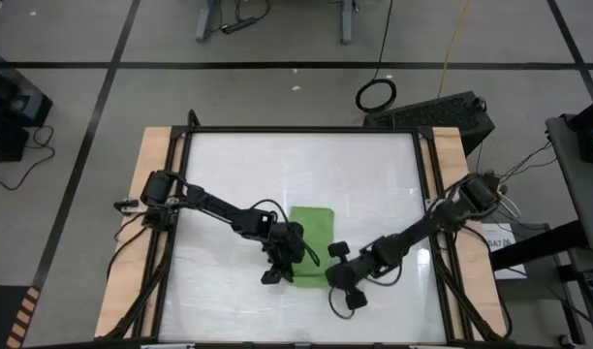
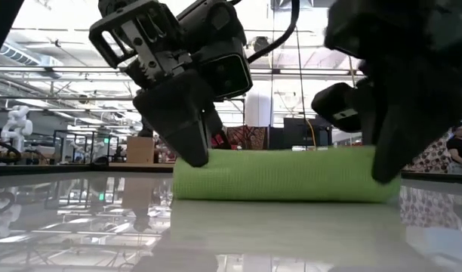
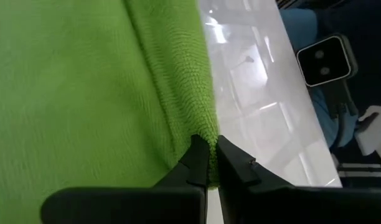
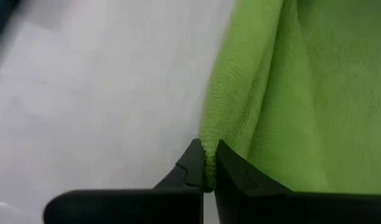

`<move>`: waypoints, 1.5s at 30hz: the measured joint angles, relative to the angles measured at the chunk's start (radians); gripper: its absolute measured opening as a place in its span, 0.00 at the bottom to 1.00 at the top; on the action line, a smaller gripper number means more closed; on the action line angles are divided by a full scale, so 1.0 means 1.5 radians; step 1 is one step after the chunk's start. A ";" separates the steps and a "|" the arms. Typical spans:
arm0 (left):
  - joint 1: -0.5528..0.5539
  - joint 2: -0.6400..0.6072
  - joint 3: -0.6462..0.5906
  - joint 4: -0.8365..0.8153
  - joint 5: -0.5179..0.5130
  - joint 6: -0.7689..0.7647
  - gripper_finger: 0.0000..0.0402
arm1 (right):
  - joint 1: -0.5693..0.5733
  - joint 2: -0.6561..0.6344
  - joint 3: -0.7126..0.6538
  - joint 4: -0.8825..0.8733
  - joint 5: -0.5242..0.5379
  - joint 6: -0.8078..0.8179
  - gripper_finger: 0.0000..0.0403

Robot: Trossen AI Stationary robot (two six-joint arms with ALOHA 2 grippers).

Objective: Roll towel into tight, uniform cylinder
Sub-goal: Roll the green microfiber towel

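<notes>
Towel (image 1: 313, 236) sits mid-table w/ left gripper (image 1: 281, 271) & right gripper (image 1: 341, 281) blocking its near corners. Far half of white table (image 1: 306, 165) is bare, open for passage; side strips crossed by both arms.

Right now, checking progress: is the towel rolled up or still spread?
Not rolled: the towel lies flat, near edge doubled over, pinched by left gripper and right gripper.

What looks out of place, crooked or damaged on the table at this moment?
Nothing stands out. The towel lies flat on the table, partly folded. The left gripper and right gripper each pinch a near corner of it.
</notes>
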 joint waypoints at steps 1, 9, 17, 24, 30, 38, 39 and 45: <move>0.000 0.000 0.000 -0.002 0.001 -0.002 0.04 | -0.009 -0.006 0.000 0.004 -0.031 0.008 0.01; 0.000 0.000 -0.002 0.001 0.002 -0.027 0.07 | -0.071 0.009 -0.003 0.021 -0.165 0.089 0.01; -0.001 0.000 -0.003 -0.010 -0.044 -0.073 0.22 | -0.084 0.020 -0.048 0.084 -0.192 0.187 0.01; -0.007 -0.011 -0.003 -0.016 -0.132 -0.037 0.33 | -0.084 0.020 -0.075 0.142 -0.192 0.233 0.01; -0.051 -0.063 -0.003 -0.034 -0.267 0.031 0.34 | -0.087 0.021 -0.075 0.143 -0.204 0.237 0.01; -0.185 -0.094 -0.003 -0.097 -0.589 0.185 0.34 | -0.096 0.021 -0.076 0.149 -0.222 0.237 0.01; -0.205 -0.091 -0.003 -0.098 -0.629 0.208 0.34 | -0.097 0.021 -0.076 0.150 -0.223 0.237 0.01; -0.285 -0.051 -0.003 -0.012 -0.758 0.390 0.34 | -0.098 0.022 -0.076 0.157 -0.228 0.238 0.01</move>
